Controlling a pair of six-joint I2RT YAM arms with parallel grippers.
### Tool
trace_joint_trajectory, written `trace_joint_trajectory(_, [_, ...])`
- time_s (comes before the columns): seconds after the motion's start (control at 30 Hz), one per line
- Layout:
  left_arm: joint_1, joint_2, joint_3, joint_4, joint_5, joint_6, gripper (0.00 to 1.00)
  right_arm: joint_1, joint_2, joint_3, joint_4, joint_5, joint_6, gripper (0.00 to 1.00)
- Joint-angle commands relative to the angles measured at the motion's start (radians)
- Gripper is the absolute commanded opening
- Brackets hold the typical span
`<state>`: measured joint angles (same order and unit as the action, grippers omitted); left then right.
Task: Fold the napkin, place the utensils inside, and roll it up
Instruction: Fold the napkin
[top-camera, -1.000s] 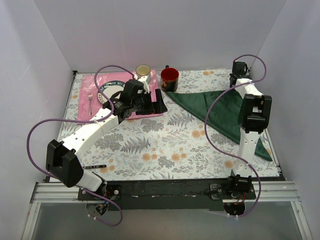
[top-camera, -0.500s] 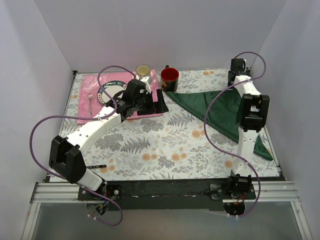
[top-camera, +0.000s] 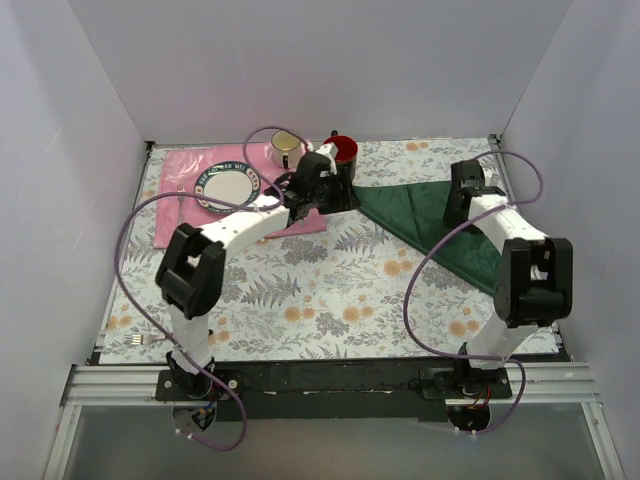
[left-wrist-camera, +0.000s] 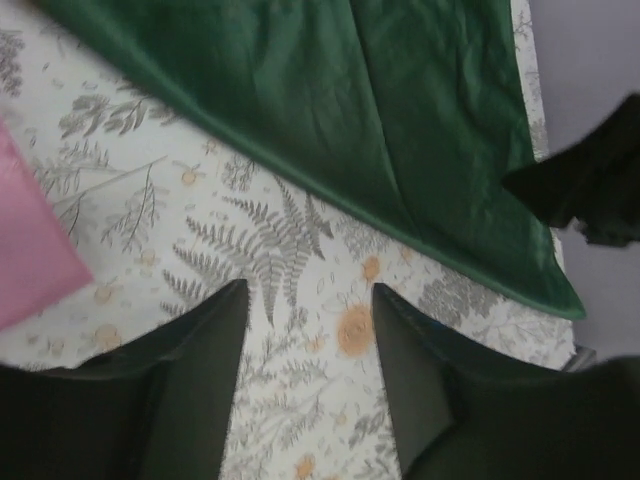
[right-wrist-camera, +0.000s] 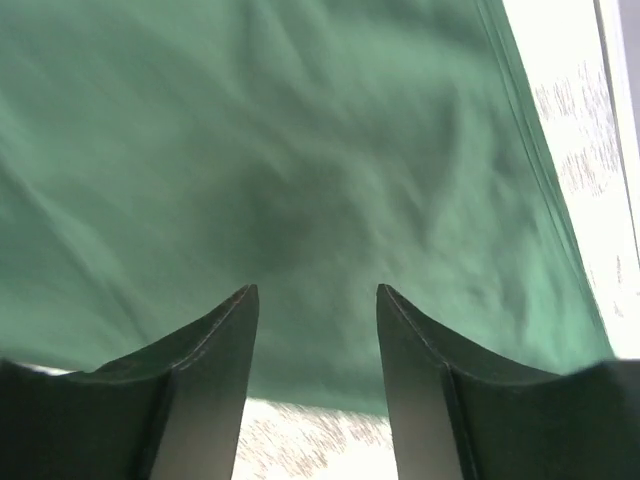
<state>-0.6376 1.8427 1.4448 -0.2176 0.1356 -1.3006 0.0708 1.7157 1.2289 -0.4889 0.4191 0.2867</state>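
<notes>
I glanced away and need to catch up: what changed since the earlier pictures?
The left tool swung right, off the pink placemat, to the left end of the napkin. The right tool came from the far right corner to hover over the napkin. Both are open, gripping nothing. Napkin, plate and red mug look unmoved.

Plate (top-camera: 228, 186) on pink placemat (top-camera: 172, 218); red mug (top-camera: 346, 148)
</notes>
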Motion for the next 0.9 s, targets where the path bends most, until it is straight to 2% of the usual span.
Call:
trace_joint_trajectory(0.0, [-0.046,0.180,0.187,0.118,-0.123,0.086,0.43,-0.049,-0.148,-0.143,0.043,0.053,0.084,0.52])
trace_joint_trajectory(0.07, [-0.050,0.246,0.276,0.159,-0.145,0.122,0.32,-0.078,-0.200,-0.204,0.041,0.037,0.104,0.47])
trace_joint_trajectory(0.13, [-0.054,0.330,0.336,0.165,-0.186,0.136,0.31,-0.140,-0.226,-0.242,0.033,0.029,0.136,0.38])
trace_joint_trajectory(0.23, [-0.054,0.410,0.413,0.172,-0.185,0.167,0.31,-0.195,-0.269,-0.301,0.004,0.067,0.187,0.32])
trace_joint_trajectory(0.37, [-0.056,0.472,0.431,0.202,-0.199,0.208,0.31,-0.287,-0.356,-0.396,0.003,0.087,0.248,0.31])
trace_joint_trajectory(0.5, [-0.054,0.527,0.462,0.196,-0.208,0.222,0.31,-0.436,-0.404,-0.514,0.049,0.069,0.256,0.31])
trace_joint_trajectory(0.8, [-0.054,0.556,0.517,0.190,-0.179,0.227,0.31,-0.565,-0.465,-0.644,0.056,0.090,0.287,0.27])
trace_joint_trajectory(0.87, [-0.054,0.556,0.528,0.190,-0.179,0.242,0.31,-0.586,-0.494,-0.657,0.066,0.052,0.284,0.26])
